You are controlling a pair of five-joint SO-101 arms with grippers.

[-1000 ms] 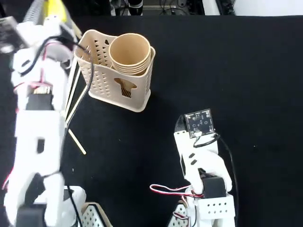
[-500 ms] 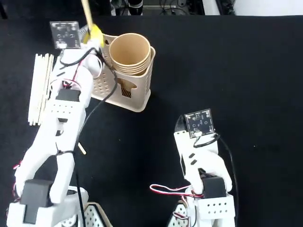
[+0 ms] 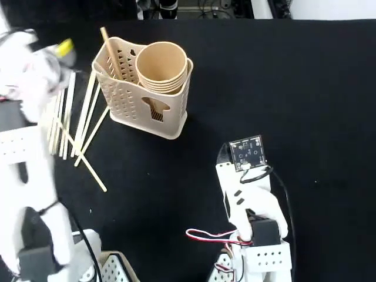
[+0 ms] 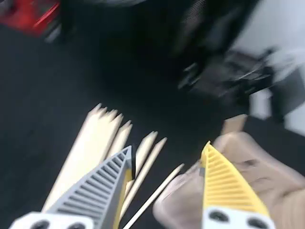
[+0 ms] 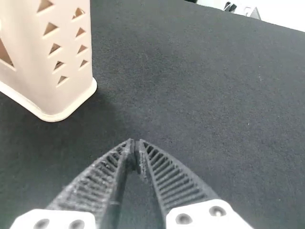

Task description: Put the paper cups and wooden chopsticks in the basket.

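High view, cups (image 3: 161,61) in basket (image 3: 141,114) (chopstick (image 3: 109,46) too)

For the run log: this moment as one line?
paper cup stack: in beige plastic basket | one wooden chopstick: in basket | other wooden chopsticks: on black table | left gripper: open near them | right gripper: shut, empty

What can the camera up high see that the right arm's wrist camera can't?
The high view adds the stacked paper cups and one chopstick standing in the basket, plus loose chopsticks lying beside it on the table. The right wrist view adds the right gripper, shut, close up. Both share the basket's wall and the black table.
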